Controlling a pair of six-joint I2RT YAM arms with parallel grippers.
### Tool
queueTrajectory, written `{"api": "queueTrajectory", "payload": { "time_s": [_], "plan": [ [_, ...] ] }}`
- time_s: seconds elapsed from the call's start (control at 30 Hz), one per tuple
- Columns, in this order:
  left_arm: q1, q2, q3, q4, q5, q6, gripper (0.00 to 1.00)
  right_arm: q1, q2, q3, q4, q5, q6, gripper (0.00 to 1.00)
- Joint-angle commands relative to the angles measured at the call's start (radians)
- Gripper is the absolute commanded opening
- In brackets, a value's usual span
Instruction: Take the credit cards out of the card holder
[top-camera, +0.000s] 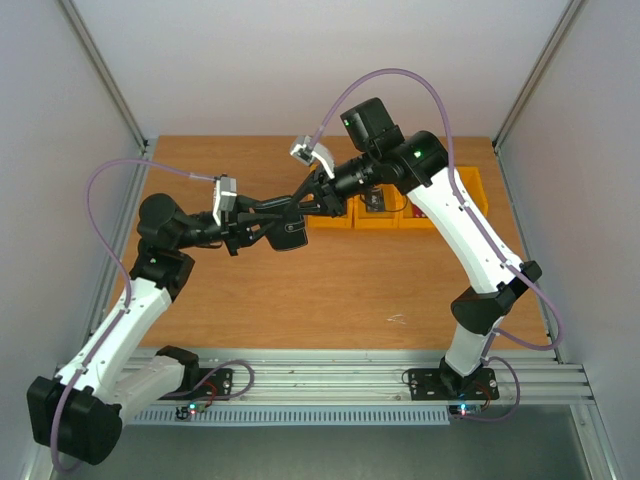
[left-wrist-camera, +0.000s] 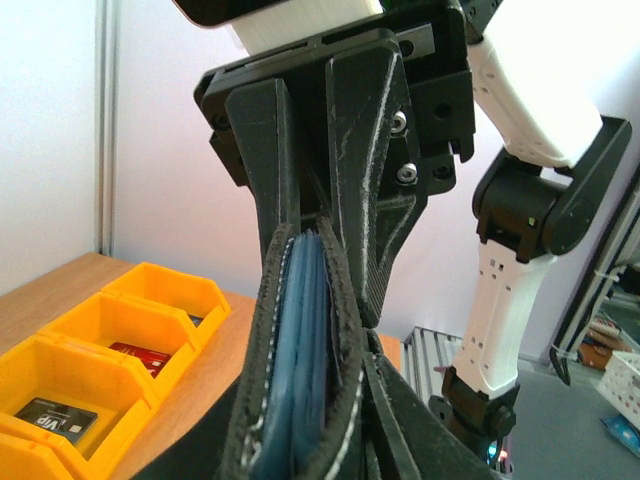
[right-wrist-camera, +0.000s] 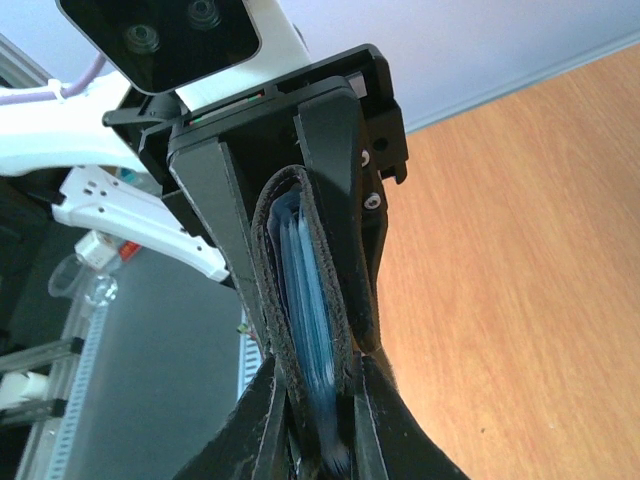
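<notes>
Black card holder (top-camera: 293, 237) held midair by left tool (top-camera: 275, 228), right tool (top-camera: 305, 200).

Both the left arm (top-camera: 128, 312) and the right arm (top-camera: 468, 232) have white shells on the long links and black housings at the joints and bases. A thin lilac cable (top-camera: 105, 215) runs in loops along each one. A small green light (top-camera: 417, 155) glows on the right arm. The right gripper (left-wrist-camera: 318, 235) has matte black fingers (left-wrist-camera: 355, 130) with fine layered ridges and silver screws (left-wrist-camera: 401, 121). A grey-white camera block (top-camera: 225, 197) belongs to each wrist.
</notes>
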Motion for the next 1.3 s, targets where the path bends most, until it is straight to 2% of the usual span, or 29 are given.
{"api": "queueTrajectory", "payload": {
  "time_s": [0.0, 0.17, 0.37, 0.43, 0.5, 0.57, 0.67, 0.7, 0.73, 0.8, 0.83, 0.93, 1.03, 1.13, 1.27],
  "plan": [
    [-0.005, -0.038, -0.025, 0.002, -0.04, -0.001, 0.24, -0.036, -0.063, -0.008, 0.095, -0.087, 0.082, 0.01],
    [-0.004, -0.039, -0.03, -0.01, -0.025, 0.02, 0.27, -0.034, -0.058, -0.007, 0.095, -0.094, 0.088, 0.01],
    [-0.004, -0.04, -0.038, -0.025, -0.002, 0.026, 0.4, -0.035, -0.074, -0.002, 0.096, -0.076, 0.068, 0.01],
    [-0.004, -0.04, -0.04, -0.025, -0.001, 0.026, 0.4, -0.035, -0.074, 0.003, 0.086, -0.073, 0.06, 0.01],
    [-0.005, -0.04, -0.038, -0.022, 0.001, 0.026, 0.35, -0.036, -0.07, 0.01, 0.073, -0.078, 0.057, 0.01],
    [-0.005, -0.04, -0.036, -0.022, 0.003, 0.028, 0.25, -0.037, -0.067, 0.01, 0.065, -0.082, 0.056, 0.01],
    [-0.004, -0.041, -0.035, -0.026, 0.003, 0.029, 0.02, -0.036, -0.063, 0.011, 0.063, -0.058, 0.061, 0.02],
    [-0.005, -0.041, -0.035, -0.03, -0.006, 0.029, 0.01, -0.036, -0.06, 0.01, 0.064, -0.036, 0.072, 0.1],
    [-0.006, -0.041, -0.035, -0.038, -0.025, 0.028, 0.0, -0.035, -0.058, 0.01, 0.065, 0.013, 0.089, 0.22],
    [-0.009, -0.046, -0.038, -0.067, -0.105, 0.017, 0.0, -0.035, -0.056, 0.009, 0.074, 0.233, 0.144, 0.4],
    [-0.01, -0.05, -0.038, -0.09, -0.166, 0.011, 0.0, -0.033, -0.055, 0.008, 0.078, 0.361, 0.176, 0.45],
    [-0.01, -0.054, -0.04, -0.142, -0.338, -0.013, 0.0, 0.004, -0.065, -0.003, 0.08, 0.787, 0.254, 0.46],
    [-0.011, -0.053, -0.041, -0.155, -0.426, -0.028, 0.0, 0.105, -0.095, -0.052, 0.122, 1.062, 0.219, 0.46],
    [-0.012, -0.046, -0.04, -0.156, -0.436, -0.034, 0.0, 0.207, -0.096, -0.08, 0.172, 1.134, 0.176, 0.45],
    [-0.016, -0.04, -0.04, -0.147, -0.454, -0.047, 0.0, 0.273, -0.083, -0.105, 0.216, 1.094, 0.195, 0.44]
  ]
}}
